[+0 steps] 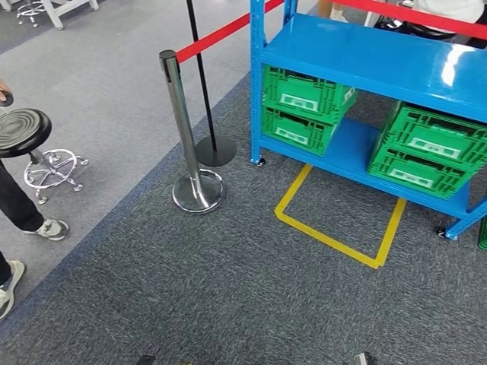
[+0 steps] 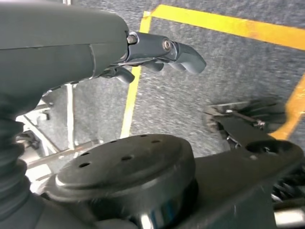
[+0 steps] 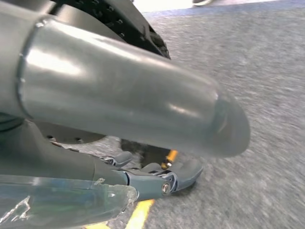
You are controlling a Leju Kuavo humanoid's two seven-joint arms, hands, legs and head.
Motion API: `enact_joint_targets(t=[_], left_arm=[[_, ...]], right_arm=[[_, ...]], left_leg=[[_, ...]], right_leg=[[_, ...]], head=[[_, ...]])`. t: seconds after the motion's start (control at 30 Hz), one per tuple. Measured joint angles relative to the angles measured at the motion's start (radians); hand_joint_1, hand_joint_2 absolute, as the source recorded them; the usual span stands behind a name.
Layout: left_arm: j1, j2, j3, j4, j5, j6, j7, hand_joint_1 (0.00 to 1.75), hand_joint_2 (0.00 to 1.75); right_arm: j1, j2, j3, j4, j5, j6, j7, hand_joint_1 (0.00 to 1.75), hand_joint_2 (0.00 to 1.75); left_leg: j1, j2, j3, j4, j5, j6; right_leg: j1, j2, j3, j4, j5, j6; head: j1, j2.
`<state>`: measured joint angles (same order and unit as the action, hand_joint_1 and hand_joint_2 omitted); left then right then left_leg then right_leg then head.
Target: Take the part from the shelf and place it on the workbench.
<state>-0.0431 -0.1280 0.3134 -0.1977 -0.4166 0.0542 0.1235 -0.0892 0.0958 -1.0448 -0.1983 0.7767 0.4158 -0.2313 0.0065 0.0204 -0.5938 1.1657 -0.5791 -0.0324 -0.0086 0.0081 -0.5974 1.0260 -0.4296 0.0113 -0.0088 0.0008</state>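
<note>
The blue shelf (image 1: 367,57) stands ahead on the right in the head view, its top board bare and shiny. Two stacked green crates (image 1: 301,110) sit on its lower board at the left, and two more green crates (image 1: 428,148) at the right. I cannot tell what lies inside them, and no loose part shows. My left hand (image 2: 158,52) hangs over the grey carpet beside yellow floor tape (image 2: 131,102), fingers stretched out and holding nothing. My right hand (image 3: 154,179) also hangs above the carpet, its fingers straight and nothing in them.
A chrome stanchion (image 1: 186,144) with a red belt (image 1: 221,32) and a black post (image 1: 207,99) stand left of the shelf. Yellow tape (image 1: 338,236) marks a box on the carpet before the shelf. A black stool (image 1: 23,133) and a person's legs (image 1: 23,213) are at far left.
</note>
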Motion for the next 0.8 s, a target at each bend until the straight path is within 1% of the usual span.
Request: enact_joint_targets(t=[0.03, 0.07, 0.1, 0.13, 0.17, 0.2, 0.23, 0.27, 0.3, 0.33, 0.37, 0.4, 0.43, 0.47, 0.5, 0.53, 0.57, 0.6, 0.63, 0.67, 0.7, 0.73, 0.77, 0.8], left_arm=[[0.001, 0.002, 0.007, 0.000, 0.007, 0.000, -0.003, 0.00, 1.75], [0.001, 0.003, 0.015, 0.000, 0.014, 0.000, -0.005, 0.00, 1.75], [0.000, 0.005, 0.023, 0.000, 0.021, 0.000, -0.008, 0.00, 1.75], [-0.001, 0.006, 0.031, 0.000, 0.030, 0.001, -0.012, 0.00, 1.75], [-0.001, 0.009, 0.040, 0.000, 0.041, 0.004, -0.015, 0.00, 1.75], [0.000, 0.012, 0.052, 0.000, 0.052, 0.010, -0.017, 0.00, 1.75], [0.001, 0.017, 0.063, 0.000, 0.061, 0.018, -0.019, 0.00, 1.75], [0.002, 0.024, 0.075, 0.000, 0.069, 0.027, -0.019, 0.00, 1.75], [0.003, 0.031, 0.085, 0.000, 0.074, 0.034, -0.018, 0.00, 1.75], [0.003, 0.039, 0.094, 0.000, 0.079, 0.039, -0.016, 0.00, 1.75], [0.003, 0.047, 0.102, 0.000, 0.084, 0.043, -0.014, 0.00, 1.75], [0.004, 0.054, 0.110, 0.000, 0.087, 0.045, -0.013, 0.00, 1.75], [0.005, 0.060, 0.118, 0.000, 0.090, 0.046, -0.012, 0.00, 1.75], [0.006, 0.064, 0.124, 0.000, 0.091, 0.047, -0.012, 0.00, 1.75], [0.007, 0.067, 0.129, 0.000, 0.092, 0.047, -0.012, 0.00, 1.75], [0.009, 0.069, 0.133, 0.000, 0.094, 0.048, -0.012, 0.00, 1.75], [0.010, 0.070, 0.138, 0.000, 0.097, 0.050, -0.011, 0.00, 1.75], [0.010, 0.071, 0.143, 0.000, 0.100, 0.052, -0.010, 0.00, 1.75], [0.010, 0.072, 0.148, 0.000, 0.104, 0.053, -0.010, 0.00, 1.75], [0.009, 0.073, 0.153, 0.000, 0.108, 0.054, -0.009, 0.00, 1.75], [0.009, 0.073, 0.157, 0.000, 0.110, 0.053, -0.008, 0.00, 1.75], [0.009, 0.074, 0.161, 0.000, 0.111, 0.052, -0.006, 0.00, 1.75], [0.008, 0.076, 0.165, 0.000, 0.111, 0.049, -0.003, 0.00, 1.75], [0.007, 0.077, 0.168, 0.000, 0.108, 0.045, 0.000, 0.00, 1.75]], right_arm=[[-0.002, 0.000, 0.000, 0.000, 0.001, -0.008, 0.003, 0.00, 0.00], [-0.003, 0.000, -0.001, 0.000, 0.002, -0.019, 0.007, 0.00, 0.00], [-0.003, 0.000, -0.002, 0.000, 0.000, -0.032, 0.012, 0.00, 0.00], [-0.002, 0.000, -0.005, 0.000, -0.005, -0.045, 0.016, 0.00, 0.00], [-0.001, 0.000, -0.011, 0.000, -0.014, -0.055, 0.020, 0.00, 0.00], [-0.001, -0.001, -0.019, 0.000, -0.025, -0.065, 0.022, 0.00, 0.00], [-0.002, -0.003, -0.028, 0.000, -0.037, -0.073, 0.023, 0.00, 0.00], [-0.002, -0.007, -0.037, -0.001, -0.047, -0.080, 0.023, 0.00, 0.00], [-0.001, -0.012, -0.046, -0.001, -0.054, -0.087, 0.022, 0.00, 0.00], [0.000, -0.018, -0.053, -0.001, -0.059, -0.092, 0.020, 0.00, 0.00], [0.003, -0.025, -0.060, -0.001, -0.064, -0.096, 0.019, 0.00, 0.00], [0.005, -0.031, -0.066, -0.001, -0.066, -0.098, 0.018, 0.00, 0.00], [0.005, -0.036, -0.071, -0.001, -0.068, -0.098, 0.017, 0.00, 0.00], [0.003, -0.039, -0.075, -0.002, -0.069, -0.099, 0.017, 0.00, 0.00], [0.000, -0.041, -0.078, -0.002, -0.071, -0.100, 0.016, 0.00, 0.00], [-0.003, -0.043, -0.081, -0.002, -0.072, -0.102, 0.015, 0.00, 0.00], [-0.004, -0.044, -0.085, -0.002, -0.074, -0.106, 0.015, 0.00, 0.00], [-0.003, -0.045, -0.089, -0.002, -0.077, -0.111, 0.016, 0.00, 0.00], [-0.001, -0.047, -0.093, -0.002, -0.080, -0.117, 0.018, 0.00, 0.00], [0.000, -0.050, -0.097, -0.002, -0.084, -0.125, 0.021, 0.00, 0.00], [0.000, -0.054, -0.100, -0.002, -0.084, -0.134, 0.027, 0.00, 0.00], [-0.003, -0.057, -0.103, -0.002, -0.079, -0.149, 0.038, 0.00, 0.00], [-0.006, -0.059, -0.104, -0.003, -0.062, -0.171, 0.056, 0.00, 0.00], [-0.008, -0.062, -0.101, -0.003, -0.035, -0.197, 0.081, 0.00, 0.00]], left_leg=[[0.001, -0.007, -0.033, 0.063, -0.022, -0.001], [0.001, -0.011, -0.055, 0.103, -0.029, -0.002], [0.001, -0.013, -0.062, 0.110, -0.016, -0.002], [0.002, -0.016, -0.049, 0.078, 0.015, -0.001], [0.004, -0.026, -0.023, 0.019, 0.053, 0.000], [0.007, -0.049, 0.007, -0.049, 0.084, 0.002], [0.010, -0.069, 0.030, -0.105, 0.103, 0.003], [0.011, -0.087, 0.044, -0.141, 0.110, 0.005], [0.011, -0.095, 0.048, -0.156, 0.108, 0.009], [0.010, -0.087, 0.048, -0.159, 0.109, 0.015], [0.010, -0.078, 0.049, -0.162, 0.112, 0.022], [0.010, -0.068, 0.050, -0.165, 0.114, 0.030], [0.010, -0.056, 0.051, -0.168, 0.117, 0.037], [0.009, -0.044, 0.052, -0.170, 0.117, 0.042], [0.007, -0.032, 0.052, -0.170, 0.117, 0.045], [0.005, -0.020, 0.053, -0.170, 0.116, 0.047], [0.003, -0.008, 0.053, -0.170, 0.115, 0.048], [0.003, 0.003, 0.054, -0.170, 0.113, 0.048], [0.002, 0.013, 0.057, -0.170, 0.111, 0.047], [0.002, 0.022, 0.061, -0.170, 0.109, 0.045], [0.001, 0.030, 0.066, -0.169, 0.105, 0.042], [-0.002, 0.038, 0.070, -0.168, 0.101, 0.037], [-0.005, 0.045, 0.073, -0.168, 0.098, 0.032], [-0.007, 0.052, 0.076, -0.168, 0.096, 0.028]], right_leg=[[0.000, 0.010, -0.001, 0.000, 0.000, -0.002], [0.000, 0.021, -0.001, 0.000, 0.000, -0.002], [-0.001, 0.032, -0.001, 0.000, 0.001, -0.002], [-0.001, 0.043, 0.000, 0.000, 0.002, -0.001], [-0.002, 0.055, 0.000, 0.000, 0.003, 0.002], [-0.001, 0.067, -0.002, 0.002, 0.004, 0.006], [0.000, 0.078, -0.007, 0.004, 0.006, 0.011], [0.000, 0.088, -0.012, 0.004, 0.008, 0.018], [0.000, 0.096, -0.016, 0.003, 0.011, 0.025], [-0.003, 0.105, -0.020, 0.000, 0.015, 0.032], [-0.005, 0.105, -0.024, -0.001, 0.016, 0.039], [-0.005, 0.092, -0.032, 0.009, 0.010, 0.044], [-0.004, 0.070, -0.048, 0.038, -0.007, 0.047], [-0.002, 0.043, -0.071, 0.088, -0.034, 0.050], [-0.002, 0.021, -0.102, 0.154, -0.067, 0.052], [-0.002, 0.009, -0.133, 0.220, -0.096, 0.054], [-0.002, 0.003, -0.154, 0.267, -0.111, 0.055], [-0.002, 0.000, -0.157, 0.279, -0.108, 0.056], [-0.002, -0.003, -0.139, 0.250, -0.087, 0.055], [-0.002, -0.011, -0.103, 0.190, -0.055, 0.054], [0.001, -0.031, -0.062, 0.118, -0.030, 0.053], [0.003, -0.046, -0.026, 0.059, -0.014, 0.047], [0.005, -0.056, -0.004, 0.021, -0.007, 0.041], [0.008, -0.059, 0.003, 0.008, -0.009, 0.035]], head=[[0.000, 0.000], [0.000, 0.000], [0.000, 0.000], [0.000, 0.000], [0.000, 0.000], [-0.001, 0.000], [-0.001, 0.000], [-0.001, 0.000], [-0.001, 0.000], [-0.001, 0.000], [-0.001, 0.000], [0.001, 0.000], [0.005, 0.000], [0.008, 0.000], [0.010, 0.000], [0.010, 0.000], [0.010, 0.000], [0.010, 0.000], [0.010, 0.000], [0.010, 0.000], [0.011, 0.000], [0.010, 0.000], [0.010, 0.000], [0.009, 0.000]])
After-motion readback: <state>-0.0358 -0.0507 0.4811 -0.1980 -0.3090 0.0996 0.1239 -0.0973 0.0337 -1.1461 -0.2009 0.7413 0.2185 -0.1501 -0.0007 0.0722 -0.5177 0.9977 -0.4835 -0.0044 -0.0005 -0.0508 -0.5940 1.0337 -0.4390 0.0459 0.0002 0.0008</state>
